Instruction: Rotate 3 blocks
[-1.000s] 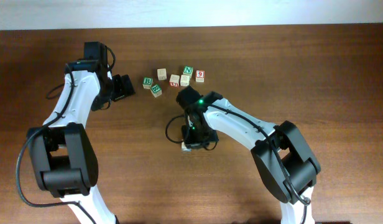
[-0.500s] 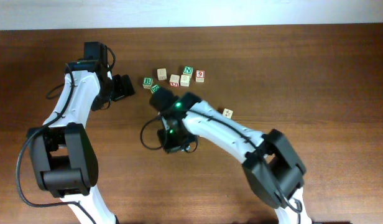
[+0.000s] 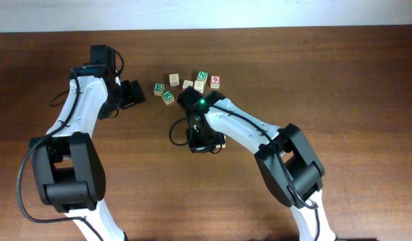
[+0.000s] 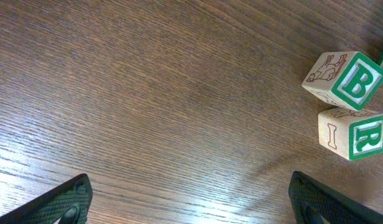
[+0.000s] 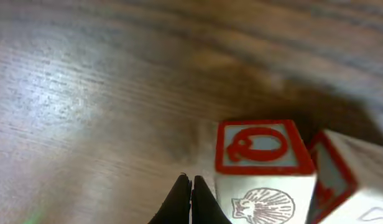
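The left gripper [image 3: 135, 94] is held spread wide near the B cube [image 4: 356, 78] and R cube [image 4: 362, 137]. The right gripper [image 5: 191, 184] is closed on nothing, its tips set just beside a red Q block [image 5: 260, 155], next to which a red-edged block [image 5: 350, 177] is seen.

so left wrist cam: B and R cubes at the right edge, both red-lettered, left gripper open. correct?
Not quite: the left wrist view shows the B cube and R cube lettered in green, not red. They are at the right edge, and the left gripper is open.
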Action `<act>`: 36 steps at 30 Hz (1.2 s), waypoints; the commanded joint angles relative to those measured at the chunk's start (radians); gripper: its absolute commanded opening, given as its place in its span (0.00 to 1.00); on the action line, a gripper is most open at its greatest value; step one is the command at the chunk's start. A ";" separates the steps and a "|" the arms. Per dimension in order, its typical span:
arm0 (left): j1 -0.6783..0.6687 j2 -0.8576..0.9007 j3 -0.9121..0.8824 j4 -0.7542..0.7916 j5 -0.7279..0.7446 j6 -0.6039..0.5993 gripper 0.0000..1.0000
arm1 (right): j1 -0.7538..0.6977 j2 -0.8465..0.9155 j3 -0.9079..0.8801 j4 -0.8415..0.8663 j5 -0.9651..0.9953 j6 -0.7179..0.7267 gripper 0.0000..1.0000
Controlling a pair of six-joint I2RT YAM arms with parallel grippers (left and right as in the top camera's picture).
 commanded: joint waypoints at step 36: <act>0.000 -0.027 0.009 -0.001 -0.007 0.004 0.99 | -0.354 0.155 0.337 -0.217 0.237 -0.011 0.06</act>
